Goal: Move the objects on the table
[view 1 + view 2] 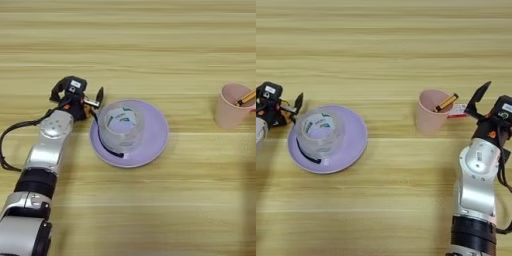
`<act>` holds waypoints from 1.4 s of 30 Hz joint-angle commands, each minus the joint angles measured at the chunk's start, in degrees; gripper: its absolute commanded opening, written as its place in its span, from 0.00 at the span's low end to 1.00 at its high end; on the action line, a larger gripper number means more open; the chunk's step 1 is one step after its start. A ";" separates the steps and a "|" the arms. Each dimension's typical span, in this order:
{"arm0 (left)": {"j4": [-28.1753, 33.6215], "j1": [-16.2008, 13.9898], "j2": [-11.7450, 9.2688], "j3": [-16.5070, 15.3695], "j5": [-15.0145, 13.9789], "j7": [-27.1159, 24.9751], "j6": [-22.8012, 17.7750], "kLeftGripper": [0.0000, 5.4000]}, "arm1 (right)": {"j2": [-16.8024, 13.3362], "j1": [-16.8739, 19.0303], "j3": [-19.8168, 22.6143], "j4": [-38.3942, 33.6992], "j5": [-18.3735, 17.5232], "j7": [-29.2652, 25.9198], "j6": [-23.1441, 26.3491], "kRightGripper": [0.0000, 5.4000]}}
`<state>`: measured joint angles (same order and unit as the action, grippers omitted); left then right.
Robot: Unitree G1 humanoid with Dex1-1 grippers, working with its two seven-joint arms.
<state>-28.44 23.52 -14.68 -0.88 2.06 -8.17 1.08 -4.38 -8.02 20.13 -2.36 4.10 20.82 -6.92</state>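
left gripper [98,98]: sitting at about 9 o'clock of the table, right off the 10 o'clock edge of the plate. Fingers look spread apart, nothing between them as far as I can see; one black finger [100,94] sticks up toward 12.

plate [155,137]: lilac, round, flat on the wood, left of centre.

tape roll [120,127]: clear and wide, standing on its flat side in the middle of the plate, so the hole faces straight up. There's some green and white print down inside the core, but I can't read any of it.

black cord [102,142]: curves along the roll's 8 o'clock side on the plate. Can't tell what it's attached to.

table [386,45]: light tan wood grain, plank lines running 9 to 3.

pink cup [428,115]: upright, right of centre, well apart from the plate.

pencil [446,102]: in the cup, leaning on the rim, top end tilted toward 2 o'clock.

red-and-white thing [458,110]: just behind the cup at 3 o'clock; too small to read.

right gripper [476,106]: at 3 o'clock, near the cup, not touching it. One finger [479,95] points up toward 1; its fingers are spread apart.
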 commanded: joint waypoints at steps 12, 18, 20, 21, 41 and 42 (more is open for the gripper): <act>-2.63 -1.52 0.86 -0.88 -0.56 0.15 -1.68 0.99 | -0.72 -0.46 0.37 0.96 -0.64 -0.27 -0.75 1.00; -2.64 -2.16 1.51 -0.72 -0.60 -0.17 -2.41 0.99 | -1.05 -0.30 0.40 1.48 -0.69 -0.48 -0.13 1.00; -2.72 -2.21 1.63 -0.77 -0.63 -0.22 -2.68 0.99 | -1.11 -0.29 0.45 1.52 -0.61 -0.40 -0.13 1.00; -2.77 -2.22 1.69 -0.82 -0.68 -0.27 -2.83 0.99 | -1.14 -0.28 0.45 1.53 -0.57 -0.37 -0.10 1.00; -3.53 -2.44 2.49 -1.14 -0.70 -0.20 -3.24 0.99 | -2.75 0.62 0.84 3.70 1.76 1.09 6.76 1.00; -3.55 -2.41 2.53 -1.16 -0.69 -0.16 -3.21 0.99 | -3.10 0.64 0.76 4.23 2.01 0.94 7.86 1.00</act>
<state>-31.13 21.55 -12.58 -2.06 1.69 -8.11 -0.92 -6.57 -7.56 20.68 0.54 5.38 21.73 -1.67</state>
